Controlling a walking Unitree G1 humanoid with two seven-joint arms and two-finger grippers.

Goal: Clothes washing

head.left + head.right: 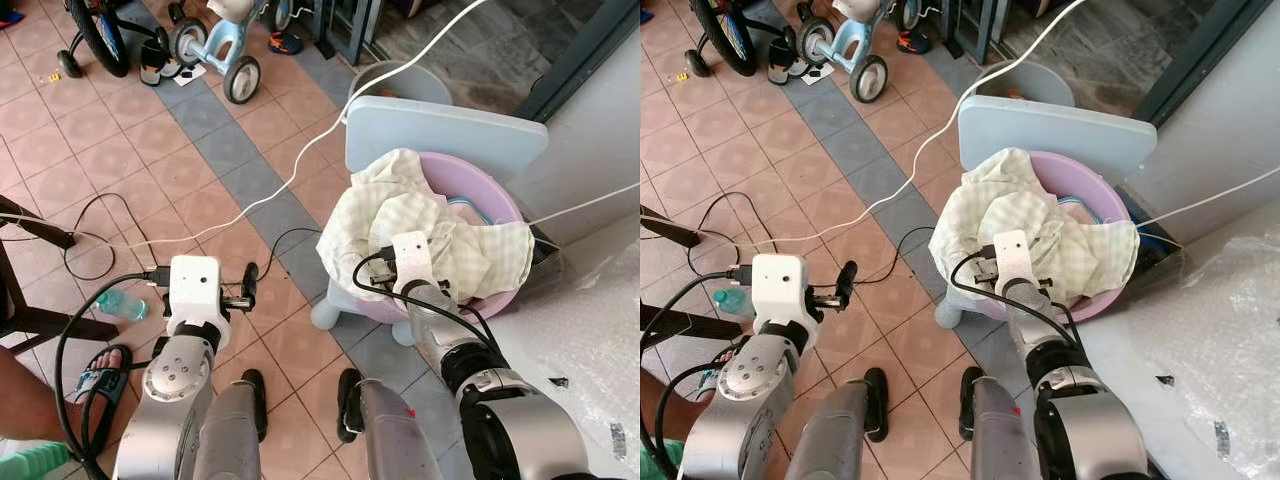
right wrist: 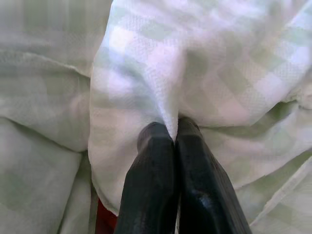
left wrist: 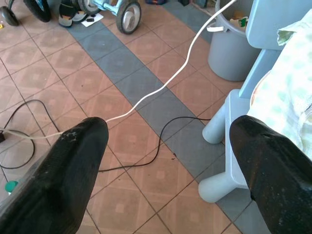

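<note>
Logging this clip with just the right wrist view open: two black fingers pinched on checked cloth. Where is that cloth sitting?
Observer: The checked cloth is heaped in a pink basin, draping over its rim.
Operator: What holds the basin?
Observer: It rests on a pale blue plastic chair.
Operator: And the right pincer?
Observer: The right pincer is at the basin's near side, shut on a fold.
Operator: The other arm?
Observer: The left pincer is open over the tiled floor, beside the chair.
</note>
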